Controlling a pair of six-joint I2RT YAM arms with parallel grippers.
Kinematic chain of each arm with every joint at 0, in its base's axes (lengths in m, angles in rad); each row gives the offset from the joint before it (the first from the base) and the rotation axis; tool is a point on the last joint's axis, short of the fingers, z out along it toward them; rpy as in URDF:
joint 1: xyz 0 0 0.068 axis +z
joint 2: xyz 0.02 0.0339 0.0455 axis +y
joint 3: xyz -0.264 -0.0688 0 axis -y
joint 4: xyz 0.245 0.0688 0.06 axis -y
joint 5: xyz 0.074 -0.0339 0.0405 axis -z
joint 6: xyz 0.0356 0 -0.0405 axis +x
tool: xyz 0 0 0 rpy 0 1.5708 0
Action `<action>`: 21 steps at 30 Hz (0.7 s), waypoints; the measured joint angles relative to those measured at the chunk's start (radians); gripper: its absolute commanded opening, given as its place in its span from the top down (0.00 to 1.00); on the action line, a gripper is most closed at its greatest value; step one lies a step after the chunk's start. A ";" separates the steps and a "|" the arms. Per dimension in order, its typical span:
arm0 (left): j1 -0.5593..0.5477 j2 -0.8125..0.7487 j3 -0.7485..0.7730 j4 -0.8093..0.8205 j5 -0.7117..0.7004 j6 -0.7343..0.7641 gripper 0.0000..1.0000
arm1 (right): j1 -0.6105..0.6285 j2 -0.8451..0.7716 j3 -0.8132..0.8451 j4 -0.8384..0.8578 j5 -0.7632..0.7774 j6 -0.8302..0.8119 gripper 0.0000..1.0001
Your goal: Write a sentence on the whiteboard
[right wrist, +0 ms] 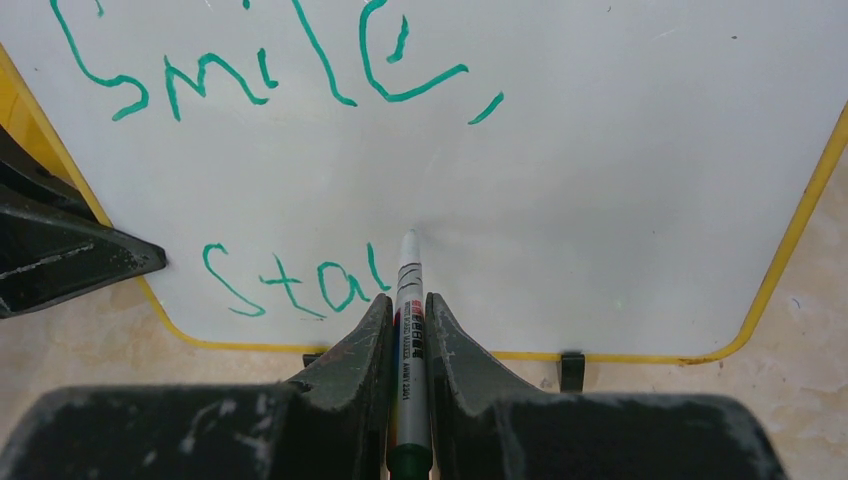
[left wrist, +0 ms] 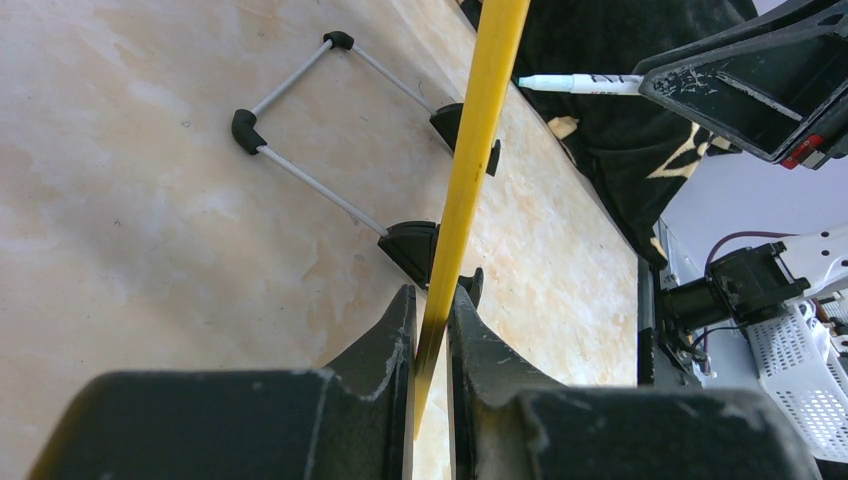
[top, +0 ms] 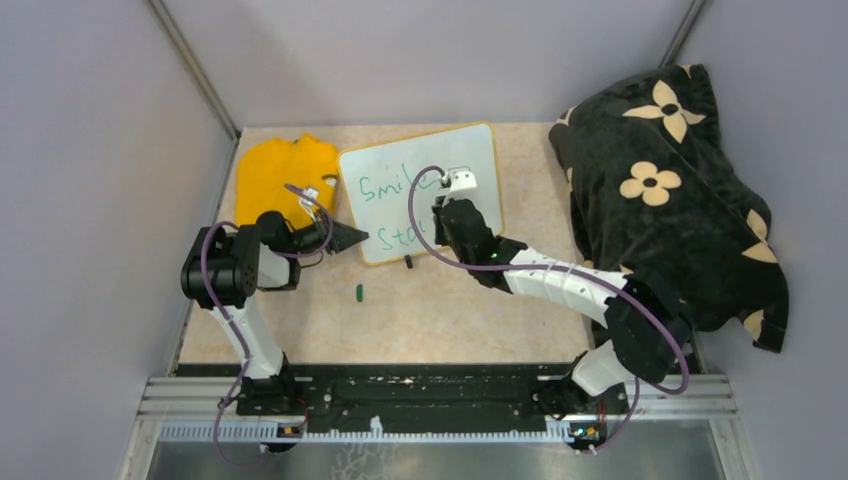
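The whiteboard (top: 470,150) stands tilted on the table, its glossy face filling the right wrist view (right wrist: 620,180). Green writing on it reads "Smile," (right wrist: 270,75) on the top line and "Sta" plus one more stroke (right wrist: 290,285) below. My right gripper (right wrist: 407,300) is shut on a white marker (right wrist: 408,265) whose tip touches the board just right of that last stroke. My left gripper (left wrist: 432,295) is shut on the board's thin yellowish frame (left wrist: 480,120) at its lower left edge (top: 350,237). The right gripper (top: 442,208) hovers over the board's middle.
A folded yellow cloth (top: 285,175) lies left of the board. A green marker cap (top: 359,292) lies on the table in front. A black flowered blanket (top: 660,190) fills the right side. The board's wire stand (left wrist: 300,130) and black clip feet (right wrist: 571,370) rest on the table.
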 measured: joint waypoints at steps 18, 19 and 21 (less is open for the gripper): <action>0.000 0.000 0.000 0.000 0.000 0.000 1.00 | 0.000 0.026 -0.008 0.011 -0.031 0.021 1.00; 0.000 0.000 0.000 0.000 0.000 0.000 1.00 | 0.000 0.026 -0.016 0.014 -0.036 0.029 1.00; 0.000 0.000 0.000 0.000 0.000 0.000 1.00 | 0.000 0.026 -0.037 0.016 -0.052 0.041 1.00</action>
